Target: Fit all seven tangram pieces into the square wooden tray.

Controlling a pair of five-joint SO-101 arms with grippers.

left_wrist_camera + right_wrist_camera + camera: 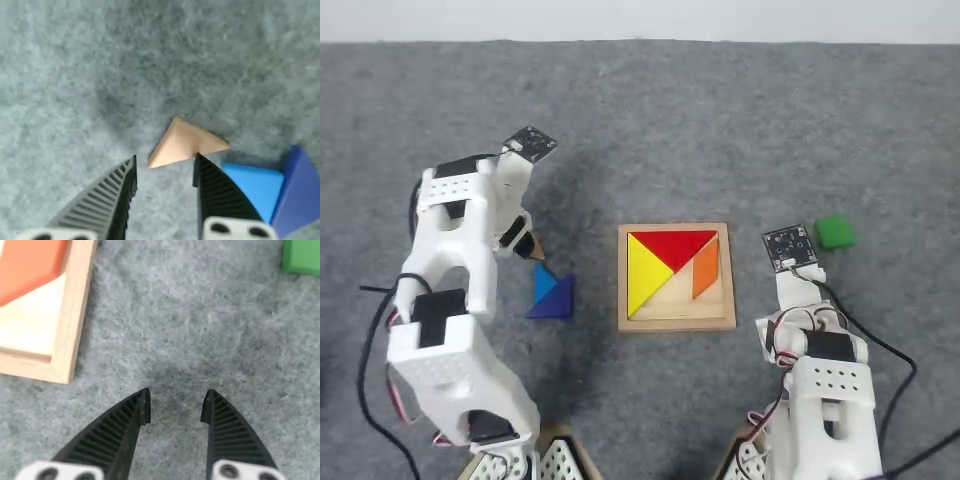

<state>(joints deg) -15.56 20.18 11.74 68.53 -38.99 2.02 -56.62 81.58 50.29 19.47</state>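
Showing the pick-up of a loose piece, with three of the seven already seated.

High view: the square wooden tray (677, 324) lies mid-table on grey felt (650, 130). It holds a red triangle (670, 245), a yellow triangle (643, 277) and an orange parallelogram (706, 268), and the rest of its floor is bare wood. The left gripper (527, 244) hangs over a tan triangle (537, 251), well apart from the tray to its right. A light blue triangle (544, 286) and a dark blue triangle (558, 302) lie touching one another just beside the tan one. A green square (834, 232) lies on the tray's other side, near the right arm (820, 370).

Left wrist view: the jaws stand spread. The tan triangle lies flat on the felt just ahead of their tips, ungripped, and one finger (215, 185) lies close against the light blue triangle.

Right wrist view: the right gripper (175, 405) sits over bare felt beside a corner of the tray, jaws spread and empty. The green square lies farther off.

Step in hand, as judged: grasping the tan triangle. To do it well, centre the jaws across the piece before descending. Set one tip on a straight edge and the other at the opposite corner, since slanted sides may squirt it out. Keep the near finger clear of the light blue triangle, close gently and lift level.
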